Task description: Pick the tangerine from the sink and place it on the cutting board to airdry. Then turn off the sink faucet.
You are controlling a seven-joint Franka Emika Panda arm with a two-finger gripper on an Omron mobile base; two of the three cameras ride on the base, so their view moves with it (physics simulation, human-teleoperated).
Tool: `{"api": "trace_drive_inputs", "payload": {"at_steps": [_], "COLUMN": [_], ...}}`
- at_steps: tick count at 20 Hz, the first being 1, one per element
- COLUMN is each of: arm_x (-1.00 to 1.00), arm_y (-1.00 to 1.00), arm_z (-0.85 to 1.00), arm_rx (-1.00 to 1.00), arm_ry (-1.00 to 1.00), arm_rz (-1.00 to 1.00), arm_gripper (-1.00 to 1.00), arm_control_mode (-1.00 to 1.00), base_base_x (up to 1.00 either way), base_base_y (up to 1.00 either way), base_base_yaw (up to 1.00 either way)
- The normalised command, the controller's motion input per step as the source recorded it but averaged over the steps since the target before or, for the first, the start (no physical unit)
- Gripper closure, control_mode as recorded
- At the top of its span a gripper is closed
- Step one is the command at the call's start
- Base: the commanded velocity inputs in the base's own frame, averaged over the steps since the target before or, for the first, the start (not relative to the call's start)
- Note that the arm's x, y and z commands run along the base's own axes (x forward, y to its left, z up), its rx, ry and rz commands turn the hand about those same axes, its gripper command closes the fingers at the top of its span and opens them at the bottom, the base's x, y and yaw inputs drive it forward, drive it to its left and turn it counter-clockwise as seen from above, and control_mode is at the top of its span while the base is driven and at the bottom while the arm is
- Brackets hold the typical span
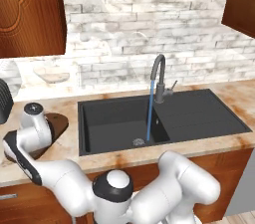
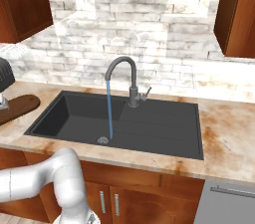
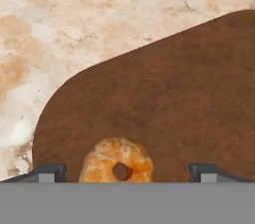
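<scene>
You had end effector (image 3: 127, 173) spread wide, fingers (image 3: 47, 173) clear of tangerine (image 3: 117, 162) either side. Tangerine sat on cutting board (image 3: 174, 98), near rounded end. Risk: careless lift nudged it, rolled onto tabletop (image 3: 60, 29). Farther off, sink faucet (image 1: 158, 76) ran into sink (image 1: 114, 118); lever awaited you.

Tangerine (image 3: 117, 161) on cutting board (image 3: 164, 103), between spread fingertips (image 3: 47, 173) of gripper (image 3: 127, 174). Board on counter (image 2: 226, 133) left of sink (image 1: 124, 123). Faucet (image 1: 158, 79) behind basin, at its middle, water running down to drain (image 1: 138, 142).
</scene>
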Motion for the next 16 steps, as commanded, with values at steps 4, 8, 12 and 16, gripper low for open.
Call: {"api": "trace_drive_inputs", "payload": {"at_steps": [4, 8, 12, 16], "arm_x": [-0.2, -0.36, -0.67, -0.74], "arm_y": [-0.14, -0.18, -0.43, -0.57], "arm_z": [0.9, 0.95, 0.58, 0.48], "arm_rx": [0.0, 0.0, 0.0, 0.0], "arm_ry": [-0.13, -0.16, -0.2, -0.23], "arm_rz": [0.0, 0.0, 0.0, 0.0], "arm_gripper": [-1.0, -1.0, -1.0, -1.0], "arm_control_mode": [-1.0, -1.0, -1.0, -1.0], "base_base_x": [0.0, 0.0, 0.0, 0.0], "base_base_y": [0.0, 0.0, 0.0, 0.0], "base_base_yaw": [0.0, 0.0, 0.0, 0.0]}}
